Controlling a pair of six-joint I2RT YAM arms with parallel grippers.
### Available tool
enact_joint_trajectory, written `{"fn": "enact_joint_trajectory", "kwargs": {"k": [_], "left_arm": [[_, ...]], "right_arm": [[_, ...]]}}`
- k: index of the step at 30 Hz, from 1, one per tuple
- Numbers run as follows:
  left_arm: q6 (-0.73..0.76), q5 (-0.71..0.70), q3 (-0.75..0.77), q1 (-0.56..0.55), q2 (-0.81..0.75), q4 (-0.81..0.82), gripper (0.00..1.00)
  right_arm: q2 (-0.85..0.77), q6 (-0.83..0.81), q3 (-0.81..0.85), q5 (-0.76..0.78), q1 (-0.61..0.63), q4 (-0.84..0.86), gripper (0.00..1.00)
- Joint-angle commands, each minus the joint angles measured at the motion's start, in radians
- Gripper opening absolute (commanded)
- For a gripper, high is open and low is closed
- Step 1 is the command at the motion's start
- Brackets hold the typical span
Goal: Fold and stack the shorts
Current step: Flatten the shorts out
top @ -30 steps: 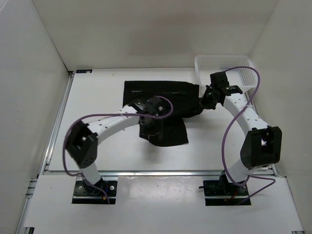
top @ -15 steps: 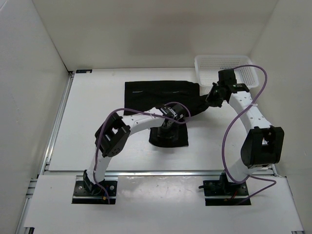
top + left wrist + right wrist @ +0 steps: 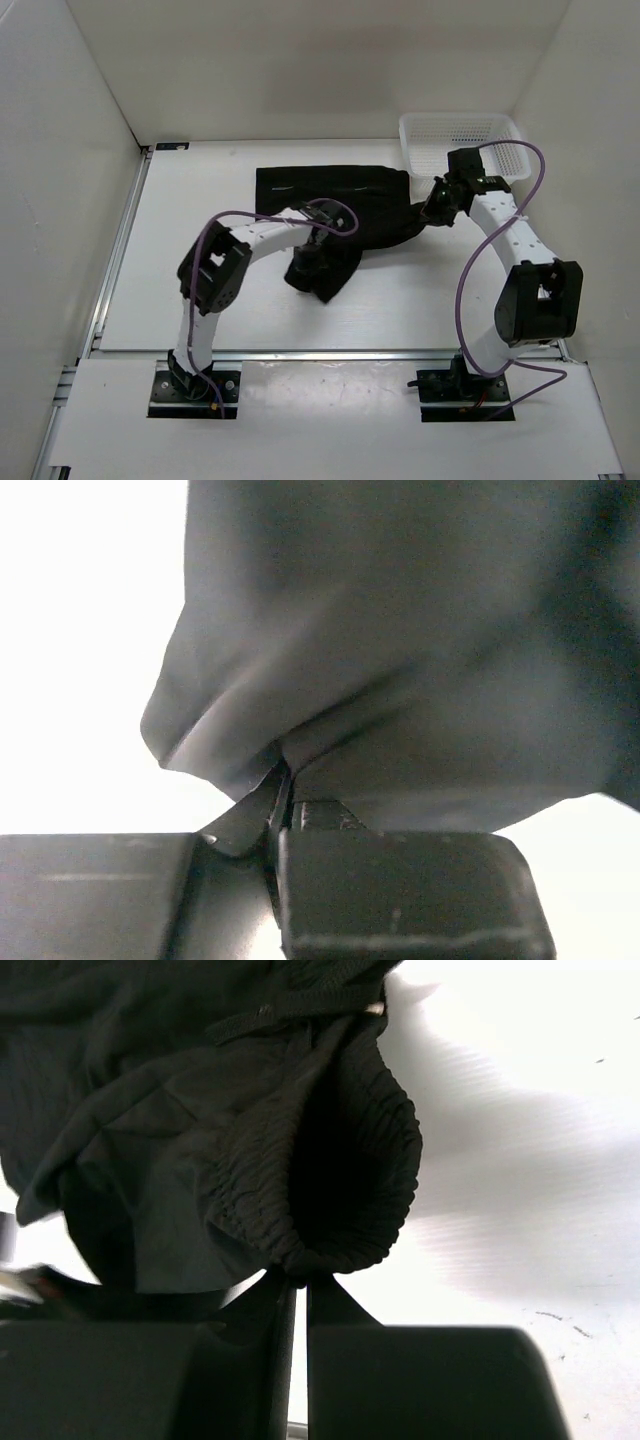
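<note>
shorts [image 3: 400, 630]: left wrist view, blurred, run off top and right edges
left gripper [image 3: 306, 262]: top view, tips lost, black on black shorts
drawstring [image 3: 300, 1002]: ends run off top edge
basket [image 3: 420, 128]: near rim partly behind right arm [image 3: 500, 225]

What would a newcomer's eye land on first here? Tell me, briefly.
The black shorts sprawled across the middle of the white table stand out first. Both arms pinch them: the left gripper is shut on a bunched near fold, the right gripper on the ribbed waistband at the right end. A white mesh basket sits in the far right corner.
</note>
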Motion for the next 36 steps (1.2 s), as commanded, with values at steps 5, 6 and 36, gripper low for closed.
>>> {"fn": "enact_joint_trajectory", "kwargs": {"k": [5, 6, 36], "left_arm": [[0.18, -0.191, 0.025, 0.226, -0.247, -0.145, 0.1], [0.192, -0.207, 0.038, 0.257, -0.247, -0.171, 0.1], [-0.072, 0.265, -0.607, 0.402, -0.715, -0.007, 0.73]], "right_arm": [[-0.15, 0.029, -0.12, -0.14, -0.005, -0.015, 0.0], [-0.199, 0.044, -0.149, -0.15, -0.005, -0.015, 0.0], [-0.472, 0.026, -0.568, -0.083, -0.005, -0.008, 0.27]]}}
